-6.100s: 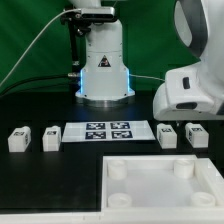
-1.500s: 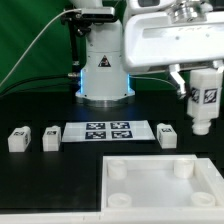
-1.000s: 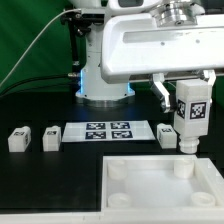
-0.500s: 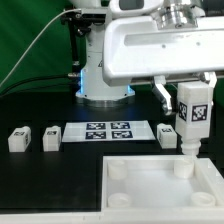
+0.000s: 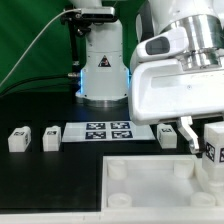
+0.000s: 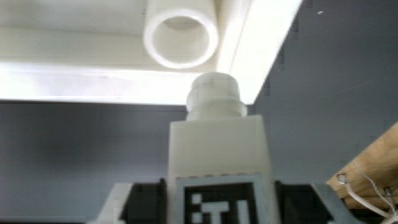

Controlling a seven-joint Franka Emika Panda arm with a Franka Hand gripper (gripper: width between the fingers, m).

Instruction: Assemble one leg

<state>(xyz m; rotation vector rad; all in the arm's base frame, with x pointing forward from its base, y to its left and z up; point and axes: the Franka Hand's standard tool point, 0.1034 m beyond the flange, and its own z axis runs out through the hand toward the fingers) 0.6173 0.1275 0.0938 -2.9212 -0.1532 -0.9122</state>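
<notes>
Wrist view alone: leg (image 6: 217, 160) near socket (image 6: 153, 40)

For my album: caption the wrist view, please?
Gripper pointing a small white tagged plastic leg at a round white socket.

The leg (image 5: 214, 150) I hold runs off the exterior view's right edge, and it hides the tray's (image 5: 140, 195) far corner on that side. In the wrist view its tag (image 6: 214, 205) is cut by the picture's edge, the tray's round socket (image 6: 180, 40) is blurred, and a brownish smear (image 6: 370, 185) beside the leg I cannot name.
</notes>
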